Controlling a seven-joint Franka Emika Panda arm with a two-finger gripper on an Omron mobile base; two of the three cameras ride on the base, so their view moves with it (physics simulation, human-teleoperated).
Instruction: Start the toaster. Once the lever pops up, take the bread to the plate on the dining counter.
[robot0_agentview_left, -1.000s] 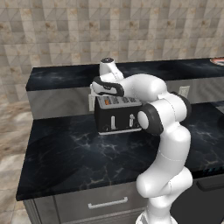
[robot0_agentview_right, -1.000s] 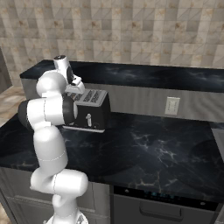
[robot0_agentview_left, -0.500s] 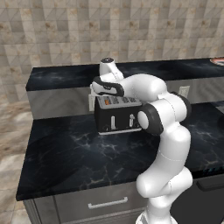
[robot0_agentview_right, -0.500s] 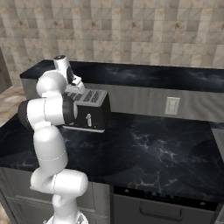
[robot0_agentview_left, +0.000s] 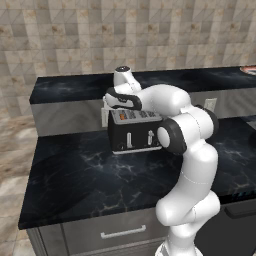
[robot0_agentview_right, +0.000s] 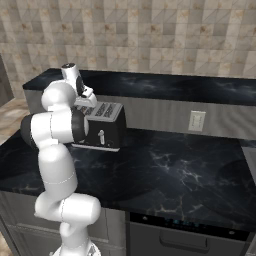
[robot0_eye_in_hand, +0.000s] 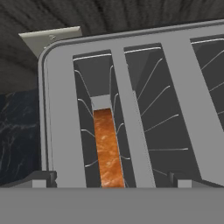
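Two black marbled levels make up the scene: a low surface (robot0_agentview_left: 90, 175) in front, and behind it the higher dining counter (robot0_agentview_left: 75, 87) with its plain grey front panel, running along the tiled wall. At the far right end of the dining counter, a sliver of the plate (robot0_agentview_left: 248, 69) with a reddish rim shows at the picture's edge. Next in size, the white arm rises from the near edge of the surface, bends at a dark elbow joint and reaches forward over the toaster (robot0_agentview_left: 134, 134). This black box with a silver slotted top stands near the back edge of the surface, close to the grey panel, with two small pale levers on its front. A pale wall socket (robot0_agentview_right: 197, 120) sits on the panel, well to the right of the toaster in the right base view. The gripper (robot0_eye_in_hand: 112, 181) hangs directly above the toaster's top, its fingers (robot0_eye_in_hand: 41, 178) spread wide apart with nothing between them, one tip on each side of the slot below. Smallest of all, the bread (robot0_eye_in_hand: 107, 148) sits sunk down inside that slot, only its orange-brown top edge showing between the wire guides, in the slot nearest the toaster's end.
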